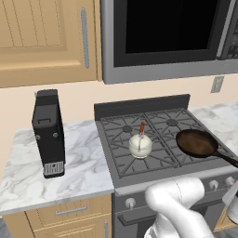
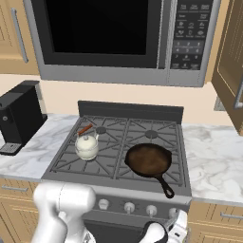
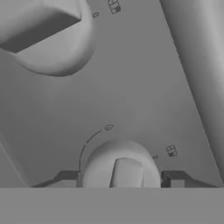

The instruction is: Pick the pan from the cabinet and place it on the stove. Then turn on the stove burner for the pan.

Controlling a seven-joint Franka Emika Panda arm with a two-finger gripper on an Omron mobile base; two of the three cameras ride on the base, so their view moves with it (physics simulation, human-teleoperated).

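Steel-fronted stove (image 2: 71,178): pan (image 2: 148,160) sits on its front right grate. Knob (image 3: 120,168) between your tool (image 3: 120,180) tips, jaws parted, not gripping. Risk: you turn a neighbouring knob (image 3: 43,35) and light the wrong burner.

Close-up of stove (image 3: 131,87) steel front panel, grey & smooth. Round silver knob (image 3: 120,168) w/ raised flat grip sits at bottom centre, between the two dark fingers (image 3: 174,179); fingers apart, either side of knob. 2nd, larger-looking knob (image 3: 46,37) at top left. Tiny burner markings printed beside knobs.
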